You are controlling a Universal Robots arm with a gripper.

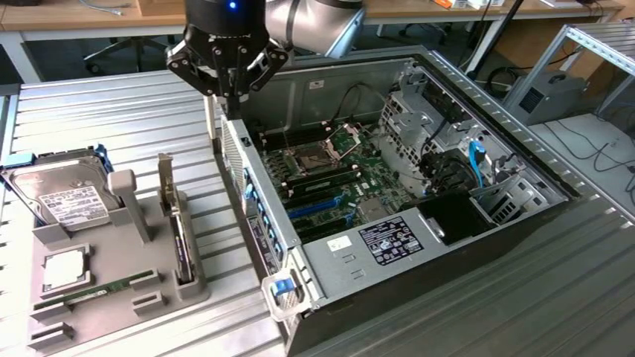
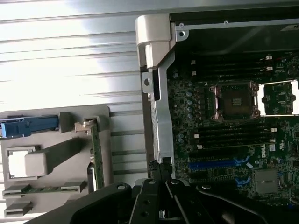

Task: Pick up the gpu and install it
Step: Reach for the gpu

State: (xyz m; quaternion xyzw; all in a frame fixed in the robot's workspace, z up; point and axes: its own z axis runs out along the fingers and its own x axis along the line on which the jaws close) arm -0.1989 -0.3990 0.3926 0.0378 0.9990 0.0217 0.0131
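Note:
The gpu (image 1: pixel 177 223) stands on edge in a slot of the grey holder (image 1: pixel 149 260) at the exterior view's left, its pale bracket end up. In the wrist view the gpu (image 2: pixel 96 158) shows as a thin green strip with a metal bracket. My gripper (image 1: pixel 230 93) hangs above the rear corner of the open computer case (image 1: pixel 328 268), to the right of the gpu, shut with nothing between its fingers. The wrist view has my gripper (image 2: pixel 161 171) over the case's rear wall. Blue expansion slots (image 2: pixel 215 164) lie bare on the motherboard (image 1: pixel 328 178).
The holder also carries a silver hard drive (image 1: pixel 65 197), a processor chip (image 1: pixel 62 268) and a narrow RAM stick (image 1: pixel 94 291). Drive cages and cables (image 1: pixel 447 149) crowd the case's far side. The ribbed metal table (image 1: pixel 119 111) runs around everything.

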